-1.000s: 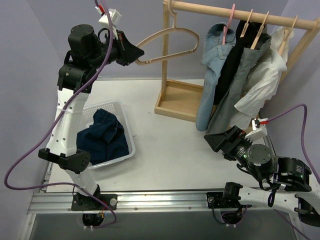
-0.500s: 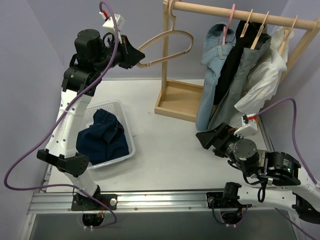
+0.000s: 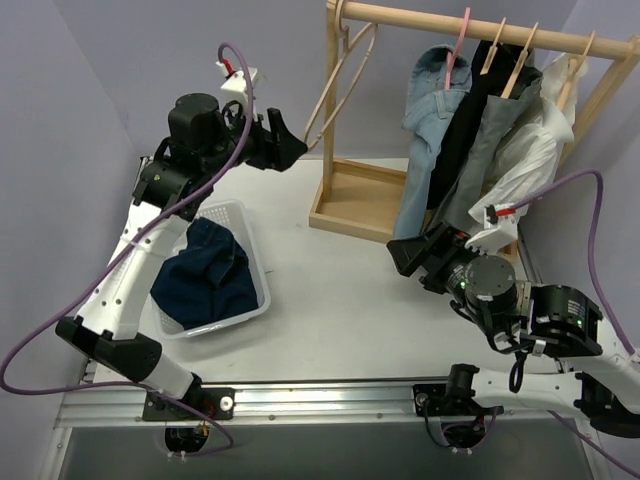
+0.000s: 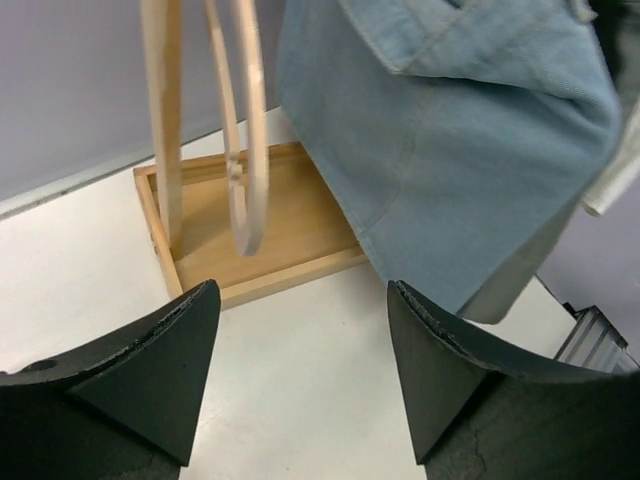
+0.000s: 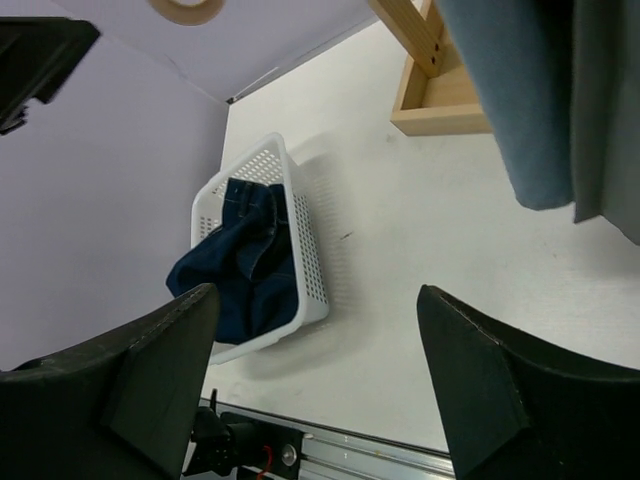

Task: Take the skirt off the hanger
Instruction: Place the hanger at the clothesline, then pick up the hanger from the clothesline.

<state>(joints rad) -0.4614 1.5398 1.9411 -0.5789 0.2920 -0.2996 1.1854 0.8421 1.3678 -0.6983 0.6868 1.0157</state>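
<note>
A: Containers?
B: The white lattice basket (image 5: 305, 255) on the bench holds a crumpled dark-blue denim garment (image 3: 205, 275), below the left hand (image 3: 288, 142).
A: Skirt?
B: The dark-blue denim skirt is off its hanger, in the white basket. Both hands are open and empty.
A: Change?
B: The left hand has let go of the empty hanger (image 4: 250, 120), which now hangs just ahead of it.

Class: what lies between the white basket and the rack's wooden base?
Only bare tabletop separates basket and base, shown in the top and right wrist views.
</note>
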